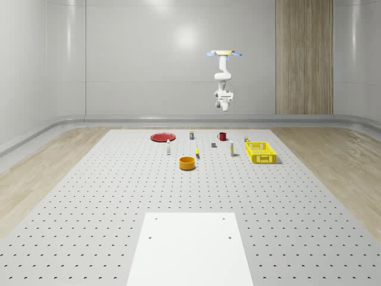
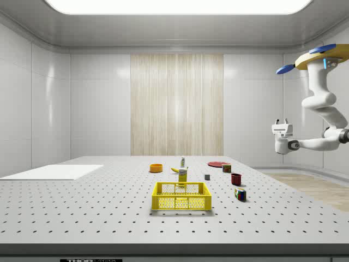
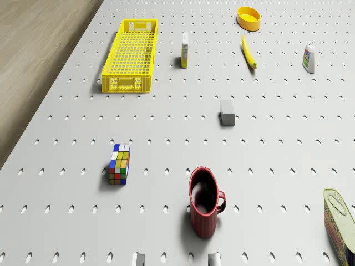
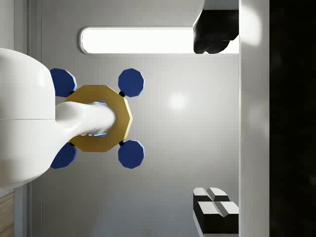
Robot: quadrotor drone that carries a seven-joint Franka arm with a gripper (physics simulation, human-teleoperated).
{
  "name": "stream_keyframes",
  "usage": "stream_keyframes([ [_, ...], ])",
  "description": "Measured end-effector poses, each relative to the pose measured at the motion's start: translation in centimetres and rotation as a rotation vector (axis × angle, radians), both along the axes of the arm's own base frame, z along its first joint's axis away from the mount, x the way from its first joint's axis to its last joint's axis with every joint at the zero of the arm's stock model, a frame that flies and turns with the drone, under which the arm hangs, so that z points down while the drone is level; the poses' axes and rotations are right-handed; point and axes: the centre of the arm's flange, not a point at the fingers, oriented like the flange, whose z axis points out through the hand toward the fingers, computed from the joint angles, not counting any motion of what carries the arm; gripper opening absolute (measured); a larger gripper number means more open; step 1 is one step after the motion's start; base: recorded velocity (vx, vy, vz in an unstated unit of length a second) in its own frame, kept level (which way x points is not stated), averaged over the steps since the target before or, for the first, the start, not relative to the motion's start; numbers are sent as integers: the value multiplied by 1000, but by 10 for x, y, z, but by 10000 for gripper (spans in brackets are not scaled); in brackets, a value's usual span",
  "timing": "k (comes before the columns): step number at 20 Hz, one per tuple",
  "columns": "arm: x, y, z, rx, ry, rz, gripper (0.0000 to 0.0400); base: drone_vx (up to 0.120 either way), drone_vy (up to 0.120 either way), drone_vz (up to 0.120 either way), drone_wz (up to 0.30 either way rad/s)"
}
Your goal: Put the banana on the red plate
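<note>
Claw [image 2: 282, 121] is pointing upward, fingers spread wide and holding nothing, and we're seeing the drone [image 2: 322, 57] hovering high above the far edge of the surface [image 1: 119, 196]. Red plate [image 1: 162, 137] is lying at the whole-scene view's back left. Banana [image 3: 249, 52] is resting flat near the orange bowl [image 3: 248, 18], well apart from the plate.

The yellow drone with blue rotors [image 2: 322, 54] hovers high up. Its bent white arm [image 2: 327, 109] turns the gripper [image 2: 282, 121] upward, fingers apart.
</note>
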Motion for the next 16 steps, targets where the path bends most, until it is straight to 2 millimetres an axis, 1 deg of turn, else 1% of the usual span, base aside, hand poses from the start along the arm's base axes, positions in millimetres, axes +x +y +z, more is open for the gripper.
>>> stream_keyframes([
  [3,-3,0,23,0,-2,0,400,0,-107,0,0],
  [4,-4,0,30,0,-3,0,400,80,-120,0,0],
  [10,-2,0,66,0,-8,0,400,120,-120,0,0],
  [13,-1,0,78,0,-10,0,400,120,-120,0,0],
  [16,-1,0,85,0,-13,0,400,120,-120,0,0],
])
